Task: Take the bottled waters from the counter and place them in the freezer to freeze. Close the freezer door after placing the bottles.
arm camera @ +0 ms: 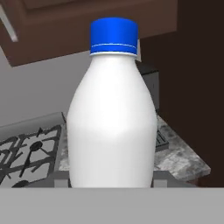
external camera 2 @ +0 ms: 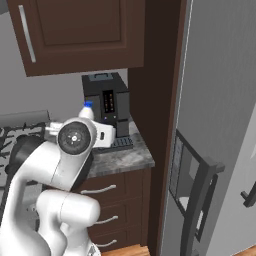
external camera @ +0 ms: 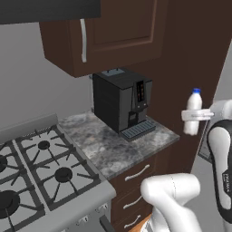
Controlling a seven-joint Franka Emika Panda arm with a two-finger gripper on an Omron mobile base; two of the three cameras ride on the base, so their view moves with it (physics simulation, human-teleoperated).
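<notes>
The hand [external camera: 195, 115] is closed around a milky white bottle [external camera: 193, 117] with a blue cap [arm camera: 113, 36], holding it upright in the air. Below and beyond the hand lies the speckled table [external camera: 108, 145], with a black coffee machine [external camera: 121, 100] standing on it and a gas stove [external camera: 41, 174] further off to that side. To the hand's other side stands the grey freezer door [external camera 2: 210, 125] with its dark handle [external camera 2: 197, 205], apart from the bottle.
</notes>
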